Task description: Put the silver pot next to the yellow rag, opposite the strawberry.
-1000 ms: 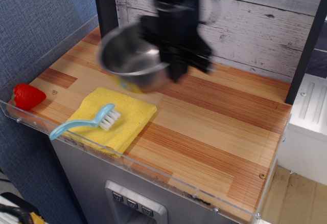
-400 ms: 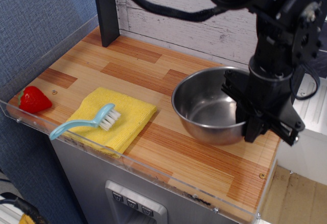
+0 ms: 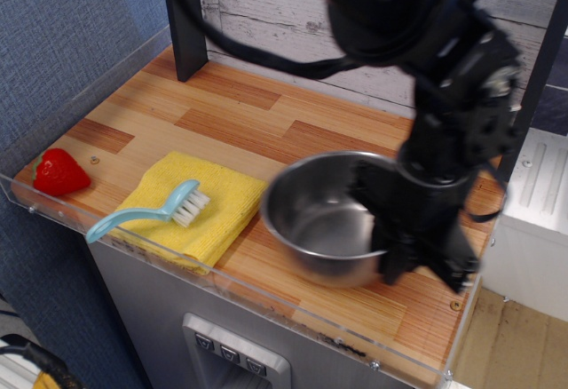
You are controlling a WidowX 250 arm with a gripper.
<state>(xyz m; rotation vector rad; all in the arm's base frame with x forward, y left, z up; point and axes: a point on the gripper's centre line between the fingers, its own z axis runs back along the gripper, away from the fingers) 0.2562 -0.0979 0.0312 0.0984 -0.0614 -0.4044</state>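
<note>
The gripper is covering the right rim of the silver pot, its fingertips blurring beyond telling.

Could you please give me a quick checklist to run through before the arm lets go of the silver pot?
1. Silver pot beside the yellow rag: ok, rim close to the cloth's right edge.
2. Pot on the side away from the strawberry: ok.
3. Pot resting flat on the table: cannot tell.
4. Gripper jaws on the rim: cannot tell, hidden.
5. Brush undisturbed on the rag: ok.
</note>
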